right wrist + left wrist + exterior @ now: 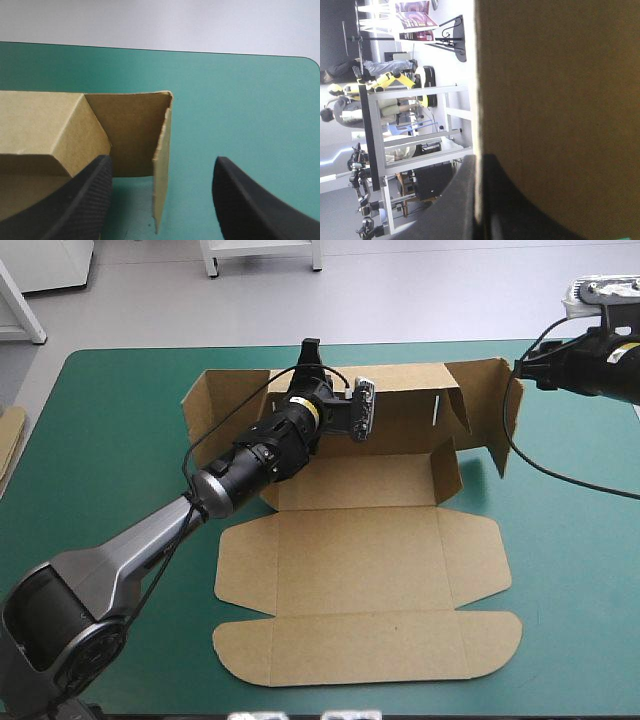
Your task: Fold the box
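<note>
at table left edge, spare board, left tool pinching box wall

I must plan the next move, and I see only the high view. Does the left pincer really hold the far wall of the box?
Observer: Yes. The left wrist view shows the left pincer shut on the box, with the brown board between its fingers.
Operator: And the right pincer, is it open or shut?
Observer: Open. In the right wrist view the right pincer has its fingers apart, and the edge of the upright end flap stands in the gap between them.
</note>
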